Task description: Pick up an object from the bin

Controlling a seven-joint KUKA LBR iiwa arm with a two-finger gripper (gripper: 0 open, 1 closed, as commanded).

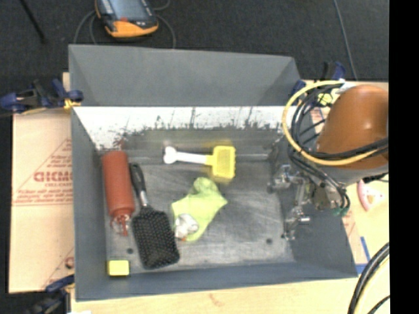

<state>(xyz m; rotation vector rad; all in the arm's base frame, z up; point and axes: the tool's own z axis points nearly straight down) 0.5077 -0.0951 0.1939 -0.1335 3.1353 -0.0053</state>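
My gripper [288,203] hangs over the right side of the bin, near the right wall. Its two metal fingers stand apart, open, with only bare bin floor between them. The nearest loose thing is a crumpled yellow-green cloth [200,205] in the middle of the bin, well to the gripper's left. A small silvery crinkled piece [185,226] lies at the cloth's lower left edge. A yellow scrubbing brush with a white handle [208,159] lies flat near the back wall, up and left of the gripper.
A red cylinder-shaped bottle [118,184] lies along the left wall. Beside it a black hairbrush [150,233] points its handle toward the back. A small yellow block [118,267] sits in the front left corner. The arm's orange cover and cables hang over the right rim.
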